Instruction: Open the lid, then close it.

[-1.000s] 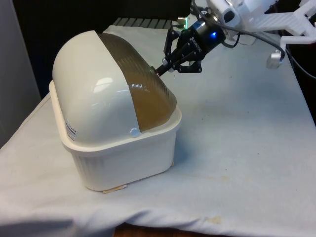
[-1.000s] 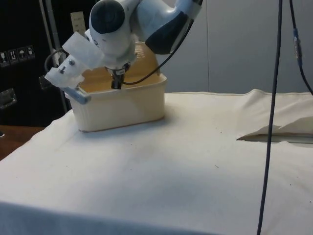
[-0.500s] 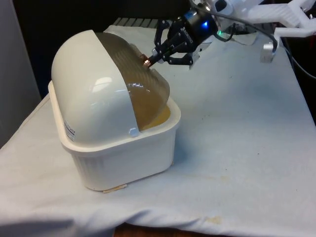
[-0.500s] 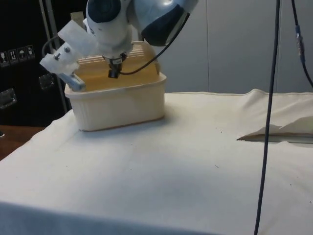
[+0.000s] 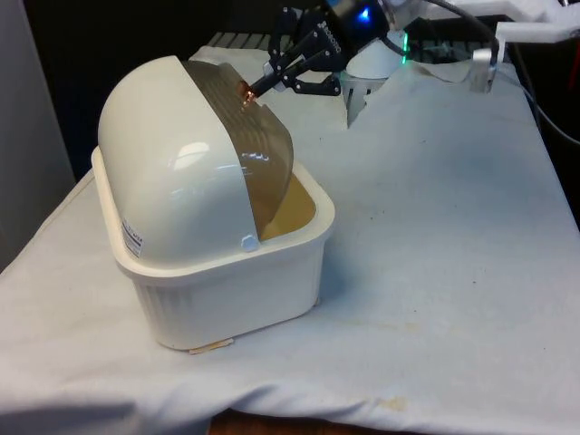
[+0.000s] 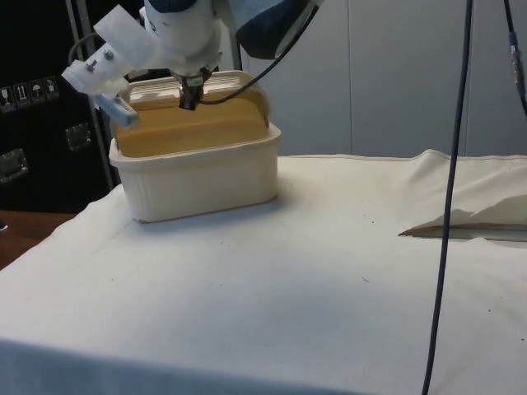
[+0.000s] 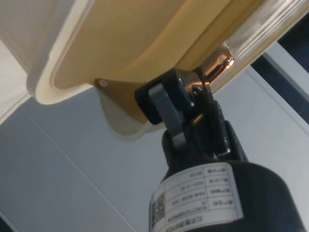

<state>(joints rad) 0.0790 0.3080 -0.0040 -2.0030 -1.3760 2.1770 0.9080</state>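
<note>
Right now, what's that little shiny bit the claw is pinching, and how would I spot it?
Find the big cream bread box on the white cloth. Its see-through brownish lid curves over the top, partly rolled up. At the lid's upper edge sits a small copper-coloured handle, held by the black gripper; it is the one shiny metal piece on the plastic box.

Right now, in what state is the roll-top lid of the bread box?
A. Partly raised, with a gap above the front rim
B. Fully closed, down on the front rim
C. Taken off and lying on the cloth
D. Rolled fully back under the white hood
A: the translucent brown lid sits partway up, leaving the bread box interior open above the front rim, while the gripper holds its copper handle.
</note>
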